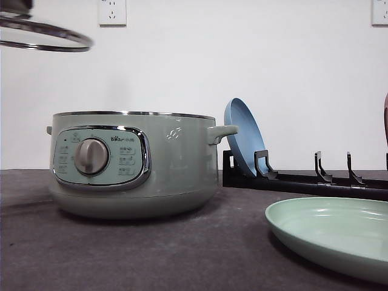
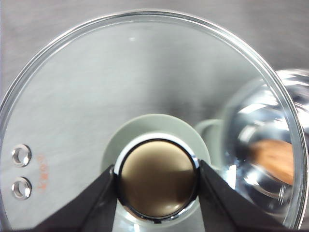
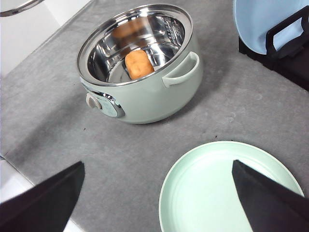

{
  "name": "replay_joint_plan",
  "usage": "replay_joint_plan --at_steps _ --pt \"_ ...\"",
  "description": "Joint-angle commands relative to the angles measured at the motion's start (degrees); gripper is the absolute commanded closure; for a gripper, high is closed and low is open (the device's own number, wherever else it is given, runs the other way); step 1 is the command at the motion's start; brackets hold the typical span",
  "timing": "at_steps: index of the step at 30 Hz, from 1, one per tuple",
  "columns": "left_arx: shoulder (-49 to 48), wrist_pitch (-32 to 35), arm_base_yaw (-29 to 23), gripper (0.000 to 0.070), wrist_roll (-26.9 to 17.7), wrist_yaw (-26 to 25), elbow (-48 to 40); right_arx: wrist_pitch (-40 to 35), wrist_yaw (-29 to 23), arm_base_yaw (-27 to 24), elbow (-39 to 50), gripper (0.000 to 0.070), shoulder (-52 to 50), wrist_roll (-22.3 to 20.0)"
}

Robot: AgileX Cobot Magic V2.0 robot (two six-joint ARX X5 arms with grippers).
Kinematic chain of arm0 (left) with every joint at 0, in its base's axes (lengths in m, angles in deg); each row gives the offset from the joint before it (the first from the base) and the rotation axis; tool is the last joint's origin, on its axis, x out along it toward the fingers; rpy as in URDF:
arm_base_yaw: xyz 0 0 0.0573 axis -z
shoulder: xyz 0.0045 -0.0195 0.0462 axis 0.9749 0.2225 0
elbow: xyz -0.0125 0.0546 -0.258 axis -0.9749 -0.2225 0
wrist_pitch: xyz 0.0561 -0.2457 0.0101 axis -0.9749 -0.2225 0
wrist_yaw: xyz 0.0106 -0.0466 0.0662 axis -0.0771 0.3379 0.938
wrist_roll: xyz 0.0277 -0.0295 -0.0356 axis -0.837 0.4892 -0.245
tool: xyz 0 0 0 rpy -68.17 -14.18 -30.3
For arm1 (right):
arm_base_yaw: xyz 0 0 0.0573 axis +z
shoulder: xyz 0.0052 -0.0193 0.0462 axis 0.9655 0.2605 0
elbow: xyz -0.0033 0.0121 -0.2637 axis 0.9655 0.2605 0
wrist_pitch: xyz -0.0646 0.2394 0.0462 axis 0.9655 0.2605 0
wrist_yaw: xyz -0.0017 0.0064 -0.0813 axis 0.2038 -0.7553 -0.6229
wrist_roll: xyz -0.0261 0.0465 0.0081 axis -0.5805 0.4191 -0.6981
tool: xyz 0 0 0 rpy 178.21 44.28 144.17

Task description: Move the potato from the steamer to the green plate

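Deep inside the steamer (image 3: 145, 72) lies the potato (image 3: 138, 64), ahead of the wide-spread, empty right end effector (image 3: 157, 193); the left end effector (image 2: 157, 186) clamps the lid knob (image 2: 158, 179).

- Left gripper (image 2: 157, 186) clamped tight, dark fingers (image 2: 99, 200) pressing both sides of the lid knob (image 2: 157, 184) lodged between the jaws.
- Right gripper (image 3: 159, 198) spread wide, black fingertips (image 3: 46, 200) far apart, nothing between the jaws, poised above the green plate (image 3: 212, 193).
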Motion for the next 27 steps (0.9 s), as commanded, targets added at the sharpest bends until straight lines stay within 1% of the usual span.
replay_joint_plan --at_steps 1,4,8,11,14,17,23,27 --pt "-0.8 1.9 -1.1 0.07 0.9 0.2 2.3 -0.5 0.5 0.2 -0.4 0.0082 0.3 0.3" --pt "-0.8 2.0 -3.0 0.07 1.0 0.2 2.3 -0.5 2.4 0.3 -0.5 0.0082 1.5 0.4" --pt "-0.8 1.9 -4.1 0.07 1.2 0.1 2.3 -1.3 3.9 0.4 -1.6 0.0082 5.5 0.4" --pt "-0.8 1.8 -4.1 0.07 1.1 0.1 2.3 -2.9 6.0 0.9 -3.5 0.0082 10.4 0.3" --pt "-0.8 1.8 -4.1 0.07 1.1 0.1 2.3 -3.8 6.6 2.3 -7.0 0.0082 17.1 -0.3" --pt "-0.8 1.8 -4.1 0.07 1.1 0.1 2.3 -3.8 6.6 4.8 -12.1 0.0083 25.0 -2.1" --pt "-0.8 1.7 -4.1 0.07 1.1 0.1 2.3 -3.4 6.4 9.8 -26.7 0.0083 43.6 -5.6" --pt "-0.8 1.8 -4.1 0.07 1.2 0.1 2.3 -1.9 5.6 12.4 -37.9 0.0083 56.0 -6.2"
